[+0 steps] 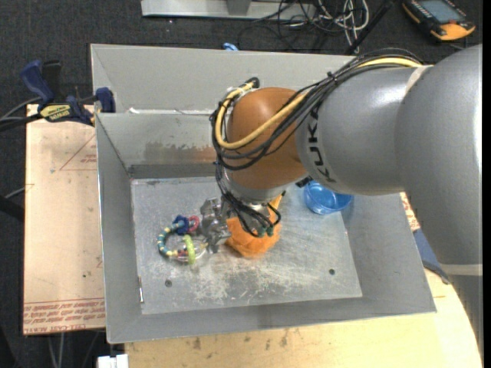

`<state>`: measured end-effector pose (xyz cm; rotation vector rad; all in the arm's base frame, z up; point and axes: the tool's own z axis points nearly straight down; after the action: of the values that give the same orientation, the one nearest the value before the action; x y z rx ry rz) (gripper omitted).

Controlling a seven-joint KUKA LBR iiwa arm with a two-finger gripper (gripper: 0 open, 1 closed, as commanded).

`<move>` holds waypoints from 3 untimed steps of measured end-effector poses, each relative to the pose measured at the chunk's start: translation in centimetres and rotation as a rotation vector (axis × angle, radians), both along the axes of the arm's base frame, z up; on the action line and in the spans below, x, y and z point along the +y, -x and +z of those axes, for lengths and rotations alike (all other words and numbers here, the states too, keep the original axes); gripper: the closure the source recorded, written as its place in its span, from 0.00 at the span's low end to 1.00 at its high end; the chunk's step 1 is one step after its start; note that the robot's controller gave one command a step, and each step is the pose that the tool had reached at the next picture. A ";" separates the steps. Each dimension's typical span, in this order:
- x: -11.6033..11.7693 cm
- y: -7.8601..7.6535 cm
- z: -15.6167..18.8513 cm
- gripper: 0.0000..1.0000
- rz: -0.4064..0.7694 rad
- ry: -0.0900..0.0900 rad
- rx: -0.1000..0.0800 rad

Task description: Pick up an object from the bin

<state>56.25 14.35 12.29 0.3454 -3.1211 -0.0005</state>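
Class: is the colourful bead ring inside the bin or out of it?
Inside: the bead ring lies on the grey floor of the bin, just left of the gripper.

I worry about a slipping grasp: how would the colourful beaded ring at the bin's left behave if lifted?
The beaded ring looks made of small linked pieces, so it probably flops and dangles. Thin, so probably light. Lying flat, it likely slides rather than rolls.

The bin (299, 278) is matt grey metal (floor scuffed); the blue thing (326, 201), right, looks like glossy plastic.
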 end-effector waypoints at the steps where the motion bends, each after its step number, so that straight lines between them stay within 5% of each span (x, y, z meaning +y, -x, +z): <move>1: -6.3 -6.5 18.1 1.00 0.318 0.000 -0.012; 3: -6.1 -6.4 17.8 1.00 0.321 -0.002 -0.005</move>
<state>62.61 8.25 30.12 0.8415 -3.0305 -0.0026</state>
